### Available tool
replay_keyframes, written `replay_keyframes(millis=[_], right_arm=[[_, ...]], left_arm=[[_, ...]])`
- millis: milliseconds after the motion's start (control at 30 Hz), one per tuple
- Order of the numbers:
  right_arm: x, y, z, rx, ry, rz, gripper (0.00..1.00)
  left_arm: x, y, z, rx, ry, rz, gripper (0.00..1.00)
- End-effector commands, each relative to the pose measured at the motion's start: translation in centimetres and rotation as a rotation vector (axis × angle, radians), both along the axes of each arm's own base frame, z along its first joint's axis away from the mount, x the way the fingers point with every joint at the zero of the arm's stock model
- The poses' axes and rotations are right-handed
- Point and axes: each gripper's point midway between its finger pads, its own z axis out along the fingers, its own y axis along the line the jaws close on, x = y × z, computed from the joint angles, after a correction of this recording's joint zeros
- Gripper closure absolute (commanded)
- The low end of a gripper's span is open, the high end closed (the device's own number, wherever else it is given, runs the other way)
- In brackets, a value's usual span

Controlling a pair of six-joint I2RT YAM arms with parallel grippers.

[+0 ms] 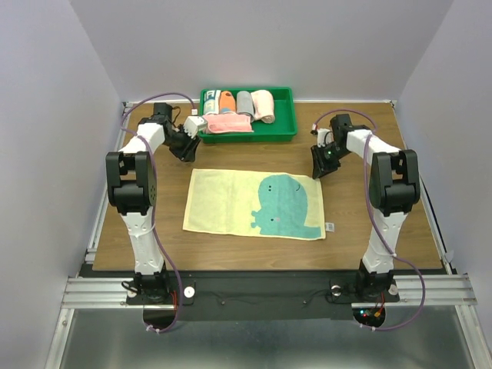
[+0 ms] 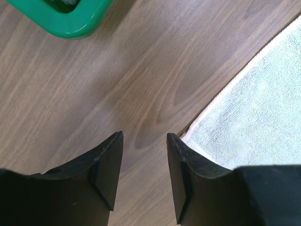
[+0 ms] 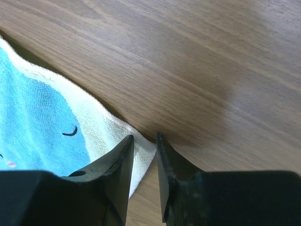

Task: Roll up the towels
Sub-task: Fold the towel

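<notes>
A pale yellow towel with a teal figure (image 1: 254, 204) lies flat and unrolled in the middle of the table. My left gripper (image 1: 187, 152) is open and empty, low over bare wood just beyond the towel's far left corner; the towel's edge (image 2: 254, 117) shows right of its fingertips (image 2: 176, 141). My right gripper (image 1: 317, 171) is at the far right corner. In the right wrist view the towel's (image 3: 42, 117) white corner lies between the narrowly parted fingers (image 3: 127, 143), with a gap showing. A peach-pink rolled towel (image 1: 264, 105) lies in the tray.
A green tray (image 1: 288, 115) stands at the back centre, holding several rolled cloths and a flat pink cloth (image 1: 228, 124). Its corner shows in the left wrist view (image 2: 70, 23). Walls close the table at back and sides.
</notes>
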Motion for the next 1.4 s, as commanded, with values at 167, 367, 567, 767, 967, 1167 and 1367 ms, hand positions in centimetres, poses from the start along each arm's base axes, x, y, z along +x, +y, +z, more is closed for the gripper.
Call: replay_keyframes(millis=[167, 367, 567, 767, 967, 1167, 1367], right_arm=[[-2.2, -0.5, -1.1, -0.058, 0.041, 0.021, 0.76], [-1.3, -0.8, -0.8, -0.081, 0.013, 0.021, 0.99], [1.2, -0.5, 1.7, -0.073, -0.083, 0.024, 0.99], [3.6, -0.7, 4.1, -0.089, -0.168, 0.017, 0.99], [4.0, -1.1, 4.5, -0.109, -0.186, 0.018, 0.99], [1.0, -2.1, 2.9, -0.157, -0.113, 0.003, 0.64], [-0.7, -1.4, 2.3, -0.108, -0.063, -0.013, 0.57]], left_arm=[[-0.6, -0.7, -0.6, -0.004, 0.007, -0.010, 0.46], [-0.9, -1.2, -1.1, -0.010, 0.019, -0.016, 0.48], [-0.4, -1.5, -0.4, -0.031, 0.007, -0.009, 0.48], [-0.1, -1.9, 0.0, -0.053, 0.010, -0.008, 0.48], [-0.1, -2.0, -0.4, -0.059, 0.024, -0.009, 0.48], [-0.4, -1.9, -0.3, -0.055, 0.021, -0.015, 0.48], [-0.5, -1.9, -0.5, -0.057, 0.023, -0.013, 0.48]])
